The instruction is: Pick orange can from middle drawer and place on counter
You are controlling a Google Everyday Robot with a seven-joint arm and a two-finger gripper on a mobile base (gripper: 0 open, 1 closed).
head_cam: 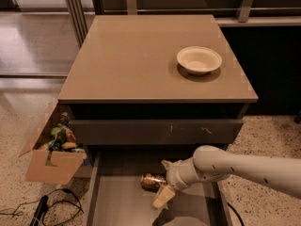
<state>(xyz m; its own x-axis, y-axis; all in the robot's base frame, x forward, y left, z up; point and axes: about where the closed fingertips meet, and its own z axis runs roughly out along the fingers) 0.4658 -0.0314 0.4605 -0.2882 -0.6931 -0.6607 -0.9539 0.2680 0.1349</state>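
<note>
My cream two-finger gripper (164, 181) is low in the wide, shallow dark grey drawer (117, 206), spread open about the right end of the small shiny orange-gold can (151, 181) lying on the floor; at twelve o'clock, the glossy tan counter (131, 60) carries a round cream bowl (199, 59).

The middle drawer (117, 202) stands open, and its floor is bare to the left of the orange can (151, 181) and nearer than it, so there is room to reach in from the near left. The scratched drawer front (155, 131) overhangs the drawer's far part and closes off entry from above there. The gripper (164, 181) fills the drawer's right half, its fingers (163, 197) spread about the can's right end. The arm (244, 166) crosses the right wall and blocks that side. The worktop (127, 60) lies bare at left and near; a bowl (199, 59) takes the far right. A cardboard box (49, 166) crowds the floor to the left of the drawer.
</note>
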